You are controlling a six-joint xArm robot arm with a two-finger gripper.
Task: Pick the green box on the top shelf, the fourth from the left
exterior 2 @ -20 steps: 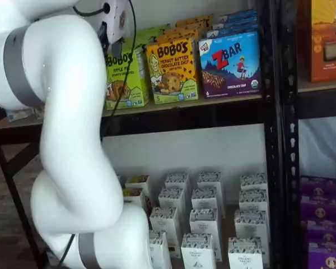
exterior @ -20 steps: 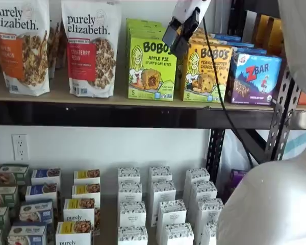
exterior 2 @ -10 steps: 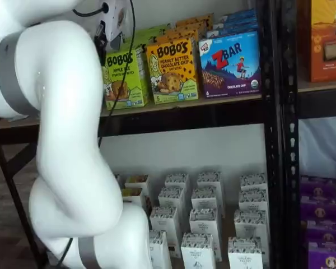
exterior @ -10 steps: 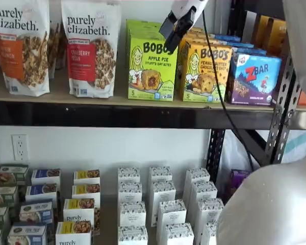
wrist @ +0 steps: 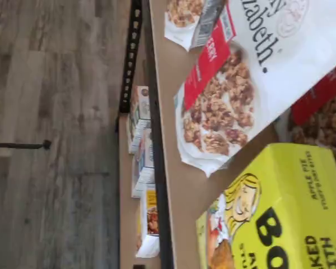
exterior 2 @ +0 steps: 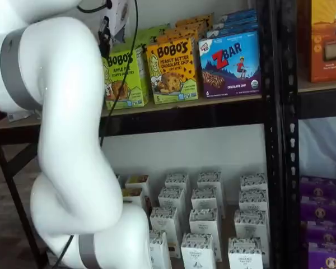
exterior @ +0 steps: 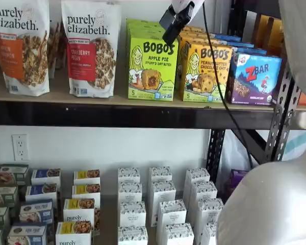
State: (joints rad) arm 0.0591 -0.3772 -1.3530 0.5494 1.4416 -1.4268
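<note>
**Gripper poised at the upper corner of the green box**

While the green box (exterior: 152, 69) stands upright on the top shelf (exterior: 117, 113), its lime front faces outward with "BOBO'S APPLE PIE" in dark letters and a cartoon girl beside a round pastry. To its left stands a white granola pouch (exterior: 91, 48) with a red label, close beside it but with a small gap. To its right, just beside it, is a yellow-orange Bobo's carton (exterior: 206, 73), and further right a blue-purple ZBar carton (exterior: 254, 78). More green cartons line up behind the front one toward the far wall.

The gripper (exterior: 174, 25) hangs from above in a shelf view, its black fingers slanting down over the upper right corner of the green box, with a black cable (exterior: 219, 87) trailing past the yellow-orange carton. The fingers show as a single dark mass with no gap visible, so I cannot tell whether they are parted or closed. Nothing is held between them.

Seen from the wrist view, the green box (wrist: 280, 218) fills the near corner, with the red-labelled pouch (wrist: 252, 84) next to it on the tan board. Below, the lower shelf (exterior: 107, 219) carries rows of small white cartons (exterior: 160, 204).
</note>
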